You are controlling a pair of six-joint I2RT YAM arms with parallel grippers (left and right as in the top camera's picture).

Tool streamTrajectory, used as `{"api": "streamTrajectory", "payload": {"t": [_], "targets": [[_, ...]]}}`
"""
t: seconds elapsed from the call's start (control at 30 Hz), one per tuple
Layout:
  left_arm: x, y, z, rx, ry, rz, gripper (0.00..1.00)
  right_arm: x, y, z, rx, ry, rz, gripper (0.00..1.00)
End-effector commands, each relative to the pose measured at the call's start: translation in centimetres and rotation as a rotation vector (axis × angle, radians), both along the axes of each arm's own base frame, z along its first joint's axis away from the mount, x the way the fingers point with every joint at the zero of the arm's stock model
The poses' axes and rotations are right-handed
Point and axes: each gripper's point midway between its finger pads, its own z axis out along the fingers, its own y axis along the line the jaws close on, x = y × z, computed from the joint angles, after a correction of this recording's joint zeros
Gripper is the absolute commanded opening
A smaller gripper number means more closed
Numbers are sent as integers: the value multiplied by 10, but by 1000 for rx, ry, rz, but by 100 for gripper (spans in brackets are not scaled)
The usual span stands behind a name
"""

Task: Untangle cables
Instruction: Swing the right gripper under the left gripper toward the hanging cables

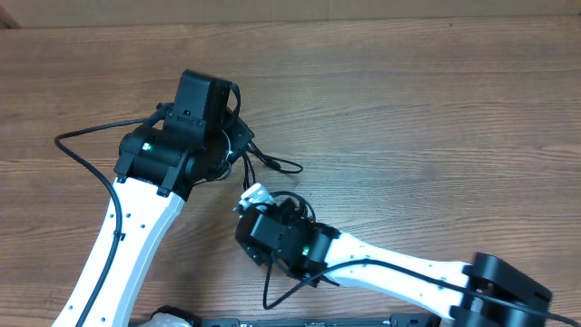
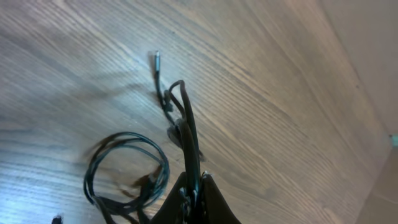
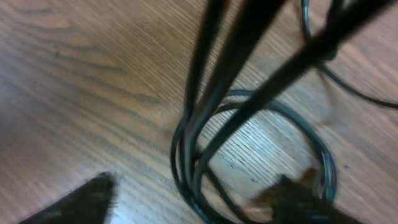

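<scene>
While the left jaws are pressed fully together on a doubled bunch of strands from the cables (image 2: 184,124), the rest of the bundle hangs down toward the wooden counter (image 1: 436,109). It hangs roughly midway between the far and near edges and a little left of centre. From the pinched spot the strands hang down above the wood and end in a small plug tip (image 2: 157,57). Beside them a round coil (image 2: 124,168) of several turns lies flat on the counter.

The left arm (image 1: 136,227) reaches in from the near-left corner and slants toward the middle. Its black wrist leans over the bundle and hides the jaws from above. Its own thick cable (image 1: 86,150) bows out toward the left edge.

The right arm (image 1: 390,268) comes from the near-right corner and runs low along the near edge. Its wrist stops just on the near side of the tangle, close to the left wrist but apart from it. The right jaws stand wide apart. Their dark, blurred fingertips (image 3: 81,202) show at the bottom of the wrist view, with the coil on the wood between and beyond them. Several strands cross close in front of that camera, out of focus, and none is visibly pinched by these jaws.
</scene>
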Motion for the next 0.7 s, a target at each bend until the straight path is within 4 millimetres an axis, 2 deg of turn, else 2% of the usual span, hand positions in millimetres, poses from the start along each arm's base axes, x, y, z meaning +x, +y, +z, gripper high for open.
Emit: {"api": "streamTrajectory", "payload": {"t": [0.0, 0.13, 0.27, 0.37, 0.5, 0.53, 0.67], "targets": [[1, -11, 10, -65, -16, -27, 4, 5, 5, -10, -28, -26, 35, 63], [-3, -19, 10, -63, -18, -119, 4, 21, 5, -6, 88, 21, -151, 59], [-9, -29, 20, -98, -37, -198, 4, 40, -12, -8, 119, 57, -291, 59], [-11, -33, 41, -133, -85, -222, 4, 54, -29, -11, 98, 64, -345, 58], [-8, -35, 82, -120, -213, -282, 4, 66, -51, -16, 64, 82, -409, 58], [-8, -34, 94, -114, -248, -298, 4, 69, -60, -18, 54, 94, -445, 58], [-10, -27, 122, -121, -307, -318, 4, 78, -95, -26, 23, 141, -611, 58]]}}
